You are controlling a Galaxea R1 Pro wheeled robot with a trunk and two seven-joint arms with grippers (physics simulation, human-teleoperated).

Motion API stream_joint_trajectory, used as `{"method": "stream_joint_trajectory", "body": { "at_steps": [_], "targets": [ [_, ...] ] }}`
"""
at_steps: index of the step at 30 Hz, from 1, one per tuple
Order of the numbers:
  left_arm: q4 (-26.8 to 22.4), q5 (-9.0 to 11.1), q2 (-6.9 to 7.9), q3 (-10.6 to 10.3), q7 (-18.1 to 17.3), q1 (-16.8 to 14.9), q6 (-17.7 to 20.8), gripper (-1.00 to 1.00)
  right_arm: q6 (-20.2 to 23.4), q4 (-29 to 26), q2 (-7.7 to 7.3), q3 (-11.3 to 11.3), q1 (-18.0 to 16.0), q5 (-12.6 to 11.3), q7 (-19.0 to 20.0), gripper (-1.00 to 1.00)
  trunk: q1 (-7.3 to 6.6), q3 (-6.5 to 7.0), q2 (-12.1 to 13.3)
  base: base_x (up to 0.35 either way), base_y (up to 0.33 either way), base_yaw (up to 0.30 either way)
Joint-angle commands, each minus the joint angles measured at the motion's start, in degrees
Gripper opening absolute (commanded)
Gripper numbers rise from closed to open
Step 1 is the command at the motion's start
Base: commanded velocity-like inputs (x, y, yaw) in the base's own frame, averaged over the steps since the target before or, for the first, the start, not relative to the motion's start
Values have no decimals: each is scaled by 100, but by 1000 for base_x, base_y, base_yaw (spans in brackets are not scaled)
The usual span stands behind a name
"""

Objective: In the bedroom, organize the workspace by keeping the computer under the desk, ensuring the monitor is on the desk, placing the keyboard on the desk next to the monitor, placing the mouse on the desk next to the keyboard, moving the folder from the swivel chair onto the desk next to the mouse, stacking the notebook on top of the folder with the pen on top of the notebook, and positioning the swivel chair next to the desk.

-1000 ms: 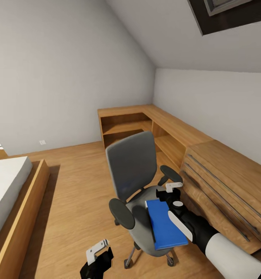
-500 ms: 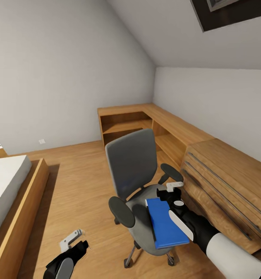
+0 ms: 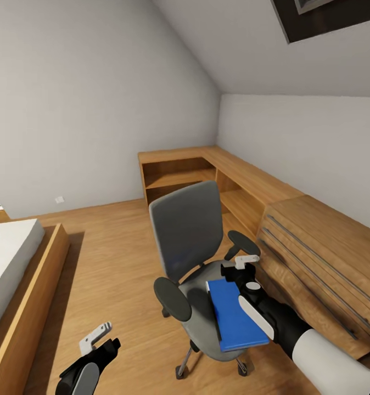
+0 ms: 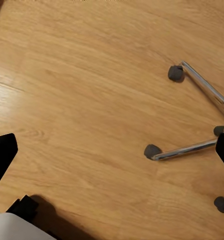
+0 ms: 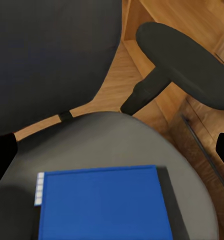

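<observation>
Folder [image 3: 234, 317] lies flat on the seat of the chair [image 3: 198, 258], its far end just beside the right gripper [image 3: 241, 267], which hovers over the seat near the chair's right armrest. In the right wrist view the folder [image 5: 104, 204] sits below that gripper with its pale-marked corner toward the backrest; the fingertips stand wide apart at the view's edges and grip nothing. The left gripper [image 3: 100, 336] hangs low over the floor [image 3: 113, 263], well apart from the chair on its left side; I cannot tell whether it is spread or pressed together. One folder, one chair, two armrests. In the left wrist view, four castors [image 4: 152, 151] and chrome legs over wood flooring. A wooden worktop [image 3: 245, 178] with open shelves and bar-handled drawers runs along the wall behind and right of the chair; a bed [image 3: 12, 258] lies left of it.
</observation>
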Motion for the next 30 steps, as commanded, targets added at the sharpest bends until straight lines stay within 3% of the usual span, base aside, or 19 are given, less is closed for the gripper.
{"method": "stream_joint_trajectory", "body": {
  "at_steps": [1, 24, 30],
  "targets": [
    [-9, 45, -2, 7, 35, -3, 17, 100, 24, -20, -12, 29, -8, -30, -48, 100, 0, -6, -4, 0, 0, 0],
    [-27, 41, 45, 57, 33, -4, -134, 100, 24, 176, -10, 51, -8, -20, -44, 100, 0, -6, -4, 103, 0, 0],
    [-207, 57, 43, 314, 23, -4, -134, 100, 24, 168, -18, 34, -8, -20, -44, 100, 44, -42, -84, 2, 0, 0]
  ]
}}
